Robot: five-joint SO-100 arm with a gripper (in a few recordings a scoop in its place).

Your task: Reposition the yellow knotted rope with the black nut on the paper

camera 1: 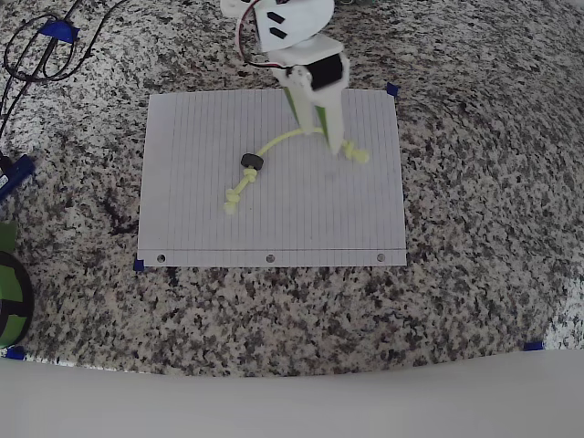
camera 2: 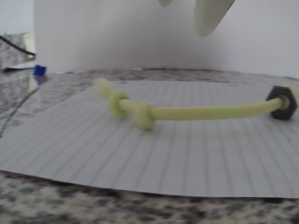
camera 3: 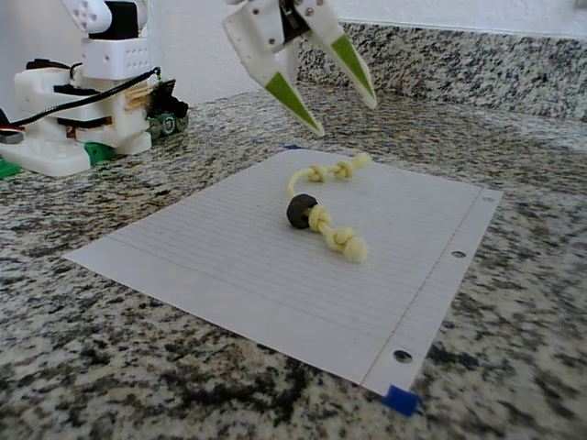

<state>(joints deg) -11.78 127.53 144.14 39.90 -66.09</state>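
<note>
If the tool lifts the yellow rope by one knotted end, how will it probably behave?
The yellow knotted rope lies curved, so it probably droops. The black nut is threaded on it and may slide until a knot stops it. The open tool hangs above.

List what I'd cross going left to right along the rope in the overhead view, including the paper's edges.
Left edge of the paper → lower knotted end of the yellow knotted rope → black nut → the open gripper standing over the cord → the rope's other knotted end → the paper's right edge.
</note>
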